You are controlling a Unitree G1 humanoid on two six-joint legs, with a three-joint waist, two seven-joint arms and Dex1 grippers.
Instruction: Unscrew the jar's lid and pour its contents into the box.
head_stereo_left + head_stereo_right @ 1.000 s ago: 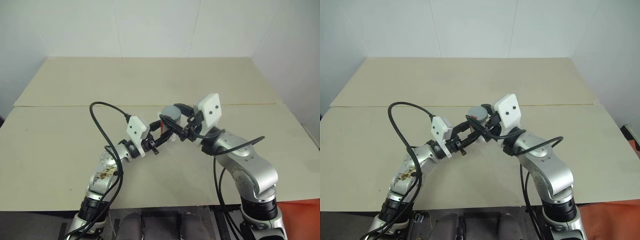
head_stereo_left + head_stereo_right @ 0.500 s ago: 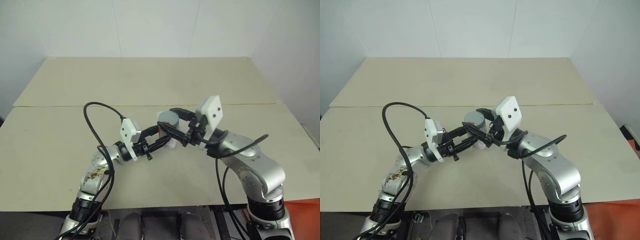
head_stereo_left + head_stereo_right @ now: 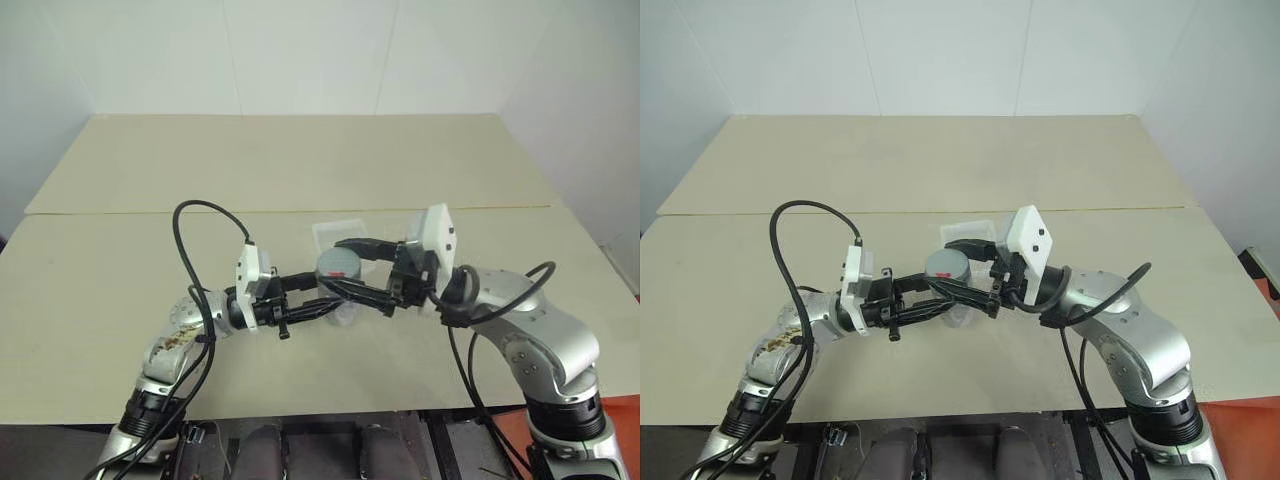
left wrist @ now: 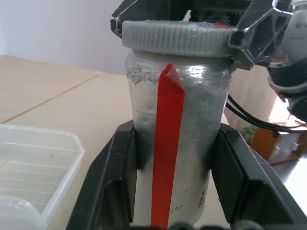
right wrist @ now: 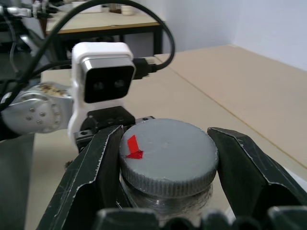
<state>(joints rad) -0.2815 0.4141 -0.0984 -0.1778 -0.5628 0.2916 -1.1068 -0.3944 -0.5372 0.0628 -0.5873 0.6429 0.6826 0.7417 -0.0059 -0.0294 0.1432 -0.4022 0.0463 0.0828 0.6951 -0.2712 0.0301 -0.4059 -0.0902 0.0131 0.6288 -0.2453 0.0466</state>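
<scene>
Now unscrew the lid [image 5: 168, 155].
Left gripper [image 4: 175, 184] clamps the smooth jar [image 4: 178, 143]; right gripper [image 5: 165, 163] pinches its ribbed rim.

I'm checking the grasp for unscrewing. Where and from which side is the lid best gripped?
By its ribbed rim, fingers on opposite sides, coming in level from the robot's right, as the right gripper does. The lid is a flat disc atop the upright jar, whose body the left gripper clamps from the left.
</scene>
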